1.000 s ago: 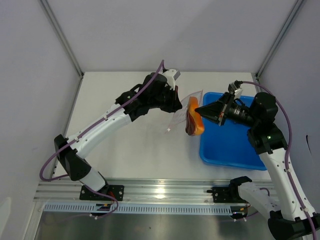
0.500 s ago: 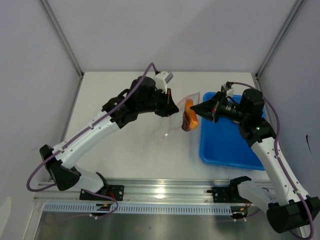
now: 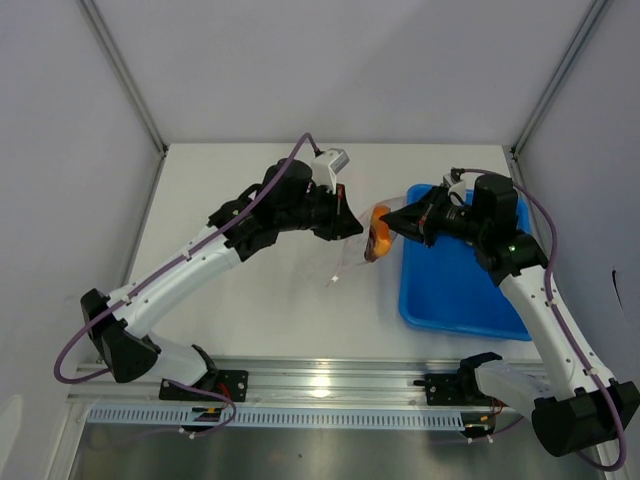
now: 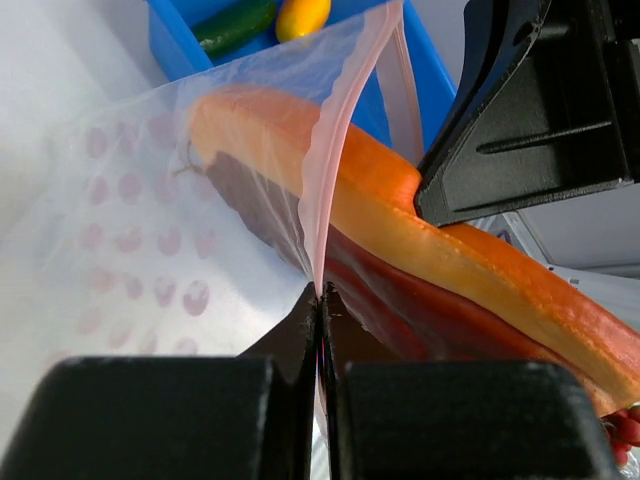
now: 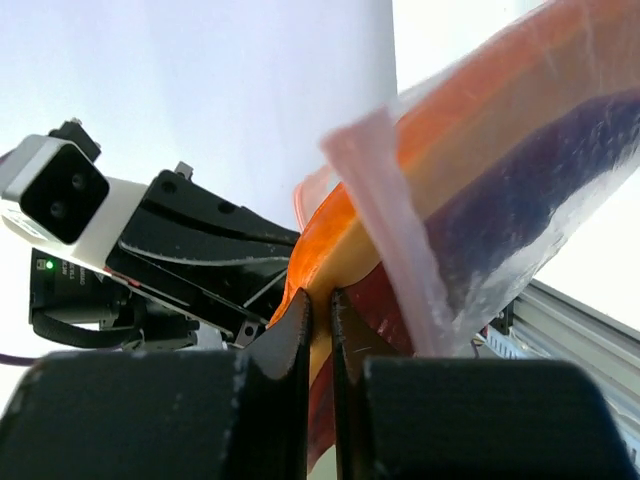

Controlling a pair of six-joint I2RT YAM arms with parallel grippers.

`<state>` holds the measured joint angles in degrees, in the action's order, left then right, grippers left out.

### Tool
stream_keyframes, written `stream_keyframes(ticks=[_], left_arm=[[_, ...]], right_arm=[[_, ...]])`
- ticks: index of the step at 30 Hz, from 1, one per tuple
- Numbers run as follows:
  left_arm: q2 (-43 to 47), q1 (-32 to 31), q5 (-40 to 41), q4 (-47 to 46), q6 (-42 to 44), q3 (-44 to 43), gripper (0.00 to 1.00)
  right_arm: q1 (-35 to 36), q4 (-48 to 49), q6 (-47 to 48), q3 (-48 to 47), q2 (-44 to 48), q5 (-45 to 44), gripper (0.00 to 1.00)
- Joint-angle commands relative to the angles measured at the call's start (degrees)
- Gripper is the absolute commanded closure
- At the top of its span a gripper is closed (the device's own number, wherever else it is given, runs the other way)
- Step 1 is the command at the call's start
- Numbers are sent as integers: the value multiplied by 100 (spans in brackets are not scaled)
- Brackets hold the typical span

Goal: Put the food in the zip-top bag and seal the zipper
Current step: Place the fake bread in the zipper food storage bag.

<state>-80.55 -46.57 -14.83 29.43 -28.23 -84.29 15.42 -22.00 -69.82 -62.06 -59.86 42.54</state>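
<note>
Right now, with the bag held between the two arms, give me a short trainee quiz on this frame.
1. How many foods show in the blue tray in the left wrist view?
2. True or false: the cucumber is inside the zip-top bag.
3. The left gripper is shut on: A the zipper, B the tray, C the cucumber.
Key: 1 two, the cucumber and the yellow-orange piece. 2 false. 3 A.
</note>
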Motion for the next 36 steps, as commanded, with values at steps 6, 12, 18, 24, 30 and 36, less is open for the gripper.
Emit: stream_keyframes(ticks=[6, 12, 18, 24, 30, 36], left_arm=[[400, 42, -266, -403, -157, 176, 100], [532, 42, -231, -412, -174, 238, 100], [515, 42, -187, -359, -192, 185, 99], [462, 42, -161, -333, -174, 123, 99], [374, 42, -64, -192, -60, 36, 99], [418, 42, -195, -183, -7, 176, 99]], right_arm=[[31, 249, -191, -315, -79, -325, 89], [-65, -866, 688, -718, -272, -589, 38], [-65, -1604, 1514, -1175, -246, -985, 30], [-65, -2369, 2533, -1835, -307, -1318, 31], [-249, -3670, 3631, -2626, -316, -2926, 30], [-996, -3769, 4152, -2180, -422, -2936, 30]])
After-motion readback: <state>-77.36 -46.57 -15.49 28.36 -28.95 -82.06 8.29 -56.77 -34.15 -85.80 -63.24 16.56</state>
